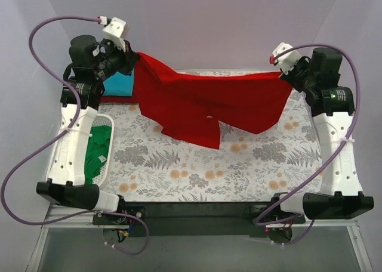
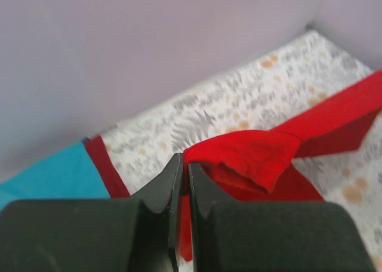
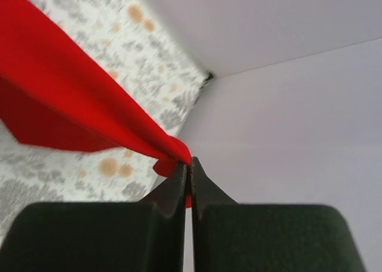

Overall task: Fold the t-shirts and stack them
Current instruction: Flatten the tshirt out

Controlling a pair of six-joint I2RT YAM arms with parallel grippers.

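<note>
Top external view: the table [image 1: 179, 170], covered in a floral-patterned cloth, carries the work. The bright red t-shirt [image 1: 203, 99] is stretched in the air along the far edge of the table, strung between both arms. Its body sags toward the table's middle, with one sleeve hanging lowest. Whether that sleeve touches the table cannot be told.

A white lattice basket [image 1: 109, 124] stands at the left edge of the table, under the left arm, with a green t-shirt [image 1: 95, 155] bunched inside. A teal blue t-shirt [image 1: 119, 83] lies flat at the far left corner, and a darker red t-shirt [image 1: 114, 99] shows as a strip along its edge.

The left pincer [image 1: 131, 60] is raised over the far left corner, jaws together and clamped on one end of the bright red t-shirt. In the left wrist view, cloth is bunched at the tips and pinched between them.

The right pincer [image 1: 283, 74] is raised near the far right corner, jaws pressed together on the other end. In the right wrist view, a small fold of red is caught between the jaws and the cloth runs taut away from them.
</note>
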